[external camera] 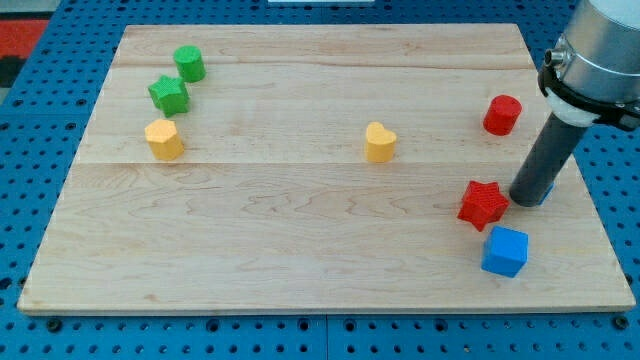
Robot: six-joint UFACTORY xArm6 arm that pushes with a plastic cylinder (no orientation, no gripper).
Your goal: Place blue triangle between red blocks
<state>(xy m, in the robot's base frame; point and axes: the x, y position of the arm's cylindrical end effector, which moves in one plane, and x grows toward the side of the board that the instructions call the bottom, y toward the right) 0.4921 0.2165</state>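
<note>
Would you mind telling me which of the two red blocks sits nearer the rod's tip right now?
The red star, at the view's lower right, is just left of my tip. The red cylinder stands well above it, toward the view's top.

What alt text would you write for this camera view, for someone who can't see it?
A dark rod's tip rests on a wooden board just right of a red star, mostly hiding a blue block; a red cylinder lies above and a blue cube below. A yellow heart sits mid-board, and a green cylinder, green star and yellow block cluster at upper left.
</note>
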